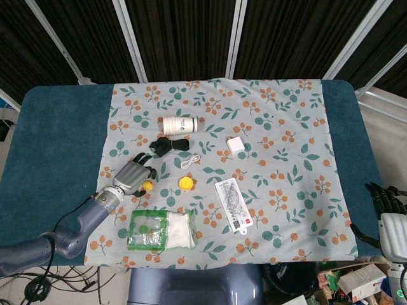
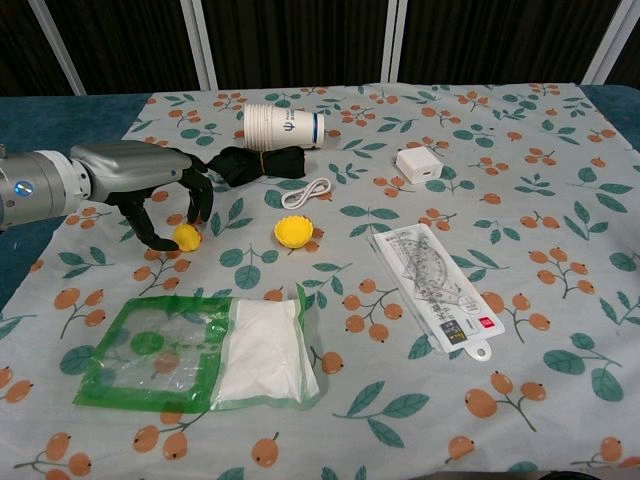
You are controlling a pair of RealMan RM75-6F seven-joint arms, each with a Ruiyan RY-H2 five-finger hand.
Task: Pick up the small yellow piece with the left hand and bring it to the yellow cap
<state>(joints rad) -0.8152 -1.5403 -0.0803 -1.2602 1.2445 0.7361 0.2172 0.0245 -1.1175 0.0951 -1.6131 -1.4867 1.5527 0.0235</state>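
My left hand (image 2: 150, 195), fingers curled down around the small yellow piece (image 2: 186, 236) on the table's floral cloth (image 2: 520, 130), appears to pinch it though the grip is unclear; next, as I judge, lift and carry it right to the nearby yellow cap (image 2: 292, 230).

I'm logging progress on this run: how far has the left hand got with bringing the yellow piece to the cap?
Done: the left hand has reached the small yellow piece, fingers curled around it. In hand: the grasp; the piece looks to be still on the tablecloth, so no lift shows. Left: lifting it and carrying it to the yellow cap, which lies apart, toward the robot's right.
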